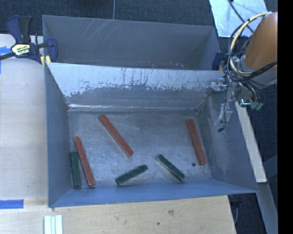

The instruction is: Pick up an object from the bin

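Note:
My gripper (pixel 223 122) hangs at the bin's right wall, high above the floor, its thin fingers pointing down with nothing between them. The nearest thing is a red-orange bar (pixel 196 142) lying lengthwise on the floor near the right wall, below and left of the fingertips. A dark green bar (pixel 170 167) lies slanted near the front, left of that red bar's lower end.
Another dark green bar (pixel 131 175) lies at the front middle. A red-orange bar (pixel 115 135) slants across the floor's left centre. At the left wall a red-orange bar (pixel 84 161) and a dark green bar (pixel 75 169) lie side by side.

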